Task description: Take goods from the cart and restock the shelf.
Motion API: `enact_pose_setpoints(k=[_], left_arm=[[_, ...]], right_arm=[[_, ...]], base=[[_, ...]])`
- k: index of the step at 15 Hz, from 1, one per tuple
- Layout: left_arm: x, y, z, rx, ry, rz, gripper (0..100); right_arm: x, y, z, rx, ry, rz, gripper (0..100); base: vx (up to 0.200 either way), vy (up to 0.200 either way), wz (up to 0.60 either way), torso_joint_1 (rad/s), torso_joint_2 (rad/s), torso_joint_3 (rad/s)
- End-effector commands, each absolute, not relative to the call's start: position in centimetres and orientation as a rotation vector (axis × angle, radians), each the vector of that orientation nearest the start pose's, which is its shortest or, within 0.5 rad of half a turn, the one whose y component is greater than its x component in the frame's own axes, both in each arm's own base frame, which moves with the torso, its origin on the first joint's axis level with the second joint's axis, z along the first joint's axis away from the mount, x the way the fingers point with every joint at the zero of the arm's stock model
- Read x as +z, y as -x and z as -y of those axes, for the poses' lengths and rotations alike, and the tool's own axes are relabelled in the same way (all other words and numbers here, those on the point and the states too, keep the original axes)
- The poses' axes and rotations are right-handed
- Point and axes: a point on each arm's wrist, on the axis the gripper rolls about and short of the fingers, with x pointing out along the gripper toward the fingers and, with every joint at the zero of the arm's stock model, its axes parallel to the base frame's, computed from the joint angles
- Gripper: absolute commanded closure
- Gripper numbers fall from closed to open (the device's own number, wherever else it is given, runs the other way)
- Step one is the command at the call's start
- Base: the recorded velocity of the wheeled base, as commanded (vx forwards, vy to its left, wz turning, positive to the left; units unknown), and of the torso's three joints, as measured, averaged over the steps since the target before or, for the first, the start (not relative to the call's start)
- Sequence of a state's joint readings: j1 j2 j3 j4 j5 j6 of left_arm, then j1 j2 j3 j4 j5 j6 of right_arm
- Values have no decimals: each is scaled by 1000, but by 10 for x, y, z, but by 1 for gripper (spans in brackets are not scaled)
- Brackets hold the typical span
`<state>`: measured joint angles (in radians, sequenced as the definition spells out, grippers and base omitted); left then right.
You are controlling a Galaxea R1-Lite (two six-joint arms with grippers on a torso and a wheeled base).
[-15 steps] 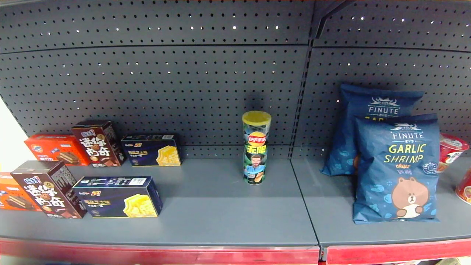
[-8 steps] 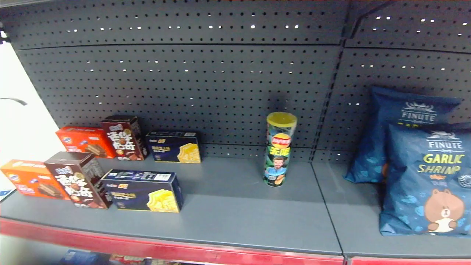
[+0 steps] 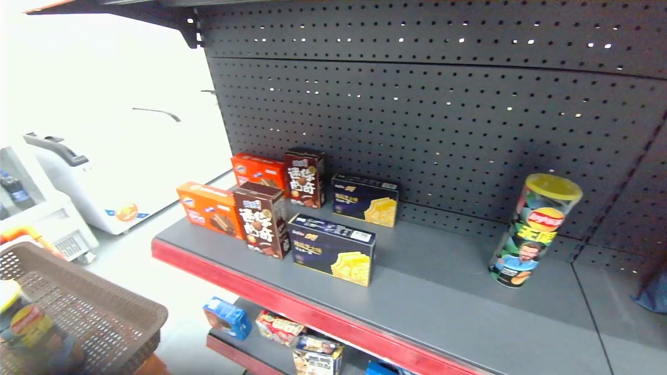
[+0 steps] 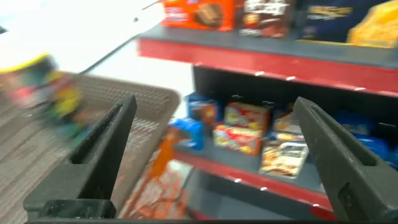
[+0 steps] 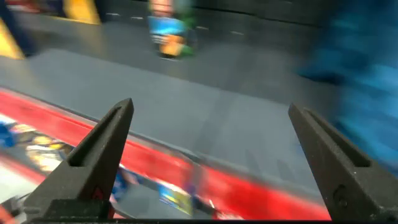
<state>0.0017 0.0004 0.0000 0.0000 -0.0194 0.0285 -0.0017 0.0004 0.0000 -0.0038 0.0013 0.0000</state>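
Plainly, both claws are spread wide, with nothing held. The left gripper (image 4: 216, 104) is seen near the basket (image 3: 78, 312), in which a can (image 3: 31, 333) is kept. The right gripper (image 5: 211, 106) is held before the shelf's (image 3: 443, 307) front edge. A second can (image 3: 531, 232) is stood upright near the shelf's back, well apart from the boxes (image 3: 292, 213) grouped at its left end.
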Motion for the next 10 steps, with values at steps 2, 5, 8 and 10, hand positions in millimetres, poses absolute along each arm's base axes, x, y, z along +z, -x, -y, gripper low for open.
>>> enact_pose_setpoints(k=[2,5,8,10], left_arm=[[75,23,0,-17,-25,0,0],[75,23,0,-15,-21,0,0],[75,23,0,-17,-23,0,0],[75,23,0,-17,-23,0,0]], right_arm=[[76,23,0,0,0,3,0],[76,23,0,0,0,3,0],[76,23,0,0,-3,3,0],[76,23,0,0,-3,3,0]], base=[[0,0,600,2,2,0],[0,0,600,-1,4,2],[0,0,200,1,1,1],[0,0,0,0,0,0]])
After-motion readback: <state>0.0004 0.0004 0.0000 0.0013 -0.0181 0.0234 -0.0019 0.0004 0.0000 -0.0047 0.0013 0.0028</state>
